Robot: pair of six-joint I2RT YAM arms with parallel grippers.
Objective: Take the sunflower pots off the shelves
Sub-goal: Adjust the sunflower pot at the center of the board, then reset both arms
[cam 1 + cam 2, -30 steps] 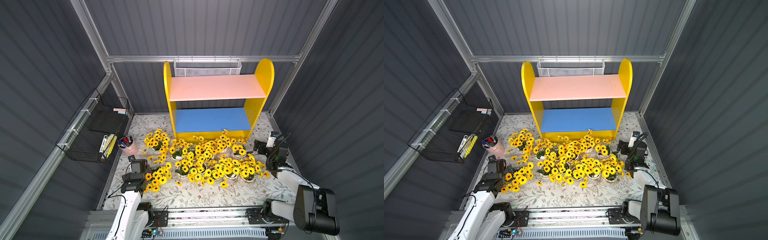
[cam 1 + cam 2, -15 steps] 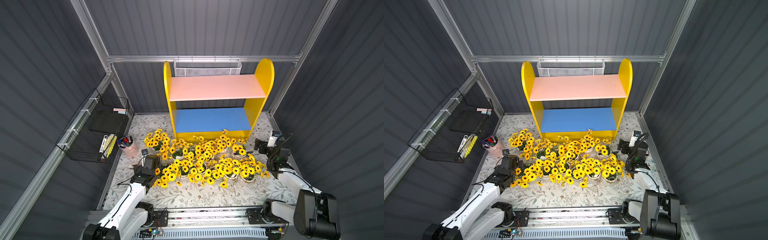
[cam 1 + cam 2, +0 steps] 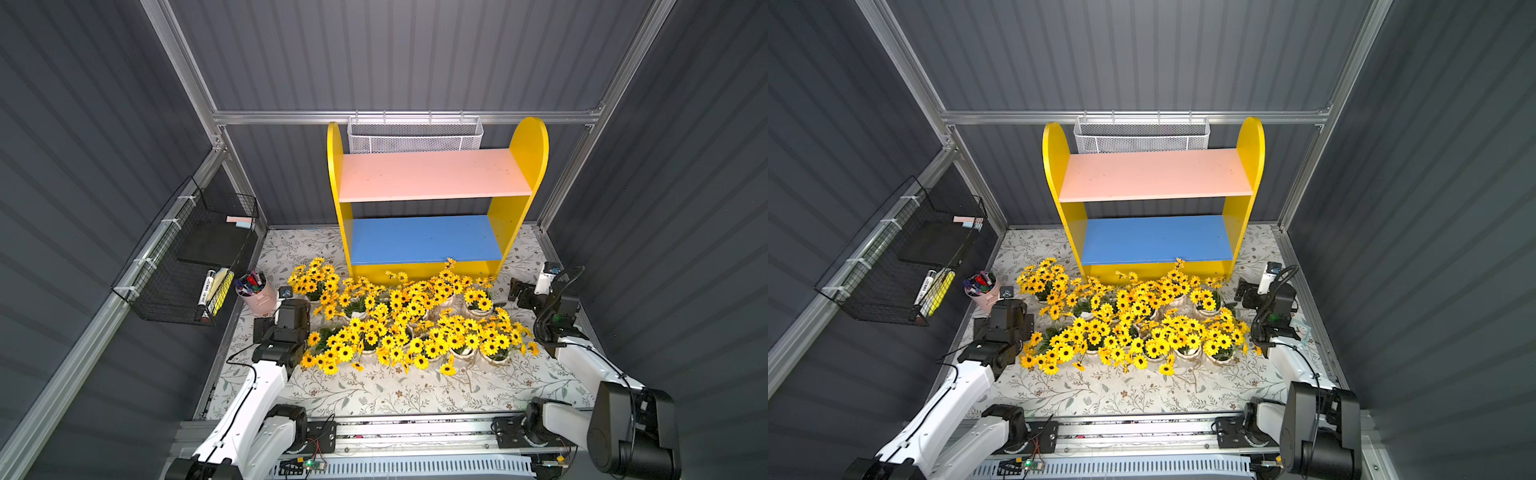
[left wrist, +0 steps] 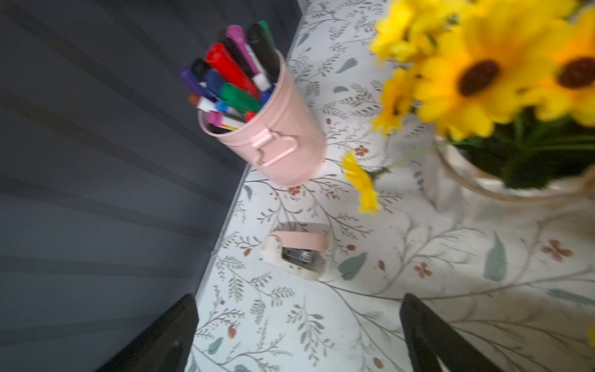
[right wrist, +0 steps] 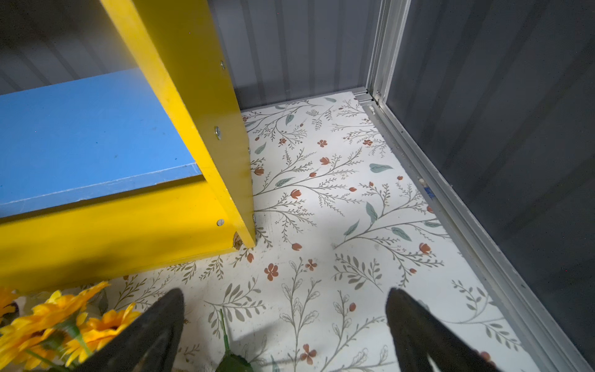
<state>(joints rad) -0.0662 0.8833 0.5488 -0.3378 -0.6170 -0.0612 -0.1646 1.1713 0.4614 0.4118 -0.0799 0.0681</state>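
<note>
Floral-print table [image 3: 374,395], grey ribbed walls [image 3: 415,54]. Left gripper [image 4: 296,335] wide, empty; small pink-and-cream stapler [image 4: 296,254] ahead, pink metal cup of marker pens [image 4: 283,138] beyond. White twine-rimmed sunflower pots [image 3: 415,309] just beside that gripper, upright, banded crosswise on the table before the yellow-sided pink-and-blue shelves [image 3: 432,174]. Right gripper [image 5: 283,325] wide, empty, at the band's far end.

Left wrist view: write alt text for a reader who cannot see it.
The left gripper, open and empty, hangs over a floral-patterned table. Ahead are a pink cup of marker pens by the dark wall, what looks like a small pink stapler, and, blurred at the frame's edge, a sunflower pot with a twine-wrapped rim.
</note>
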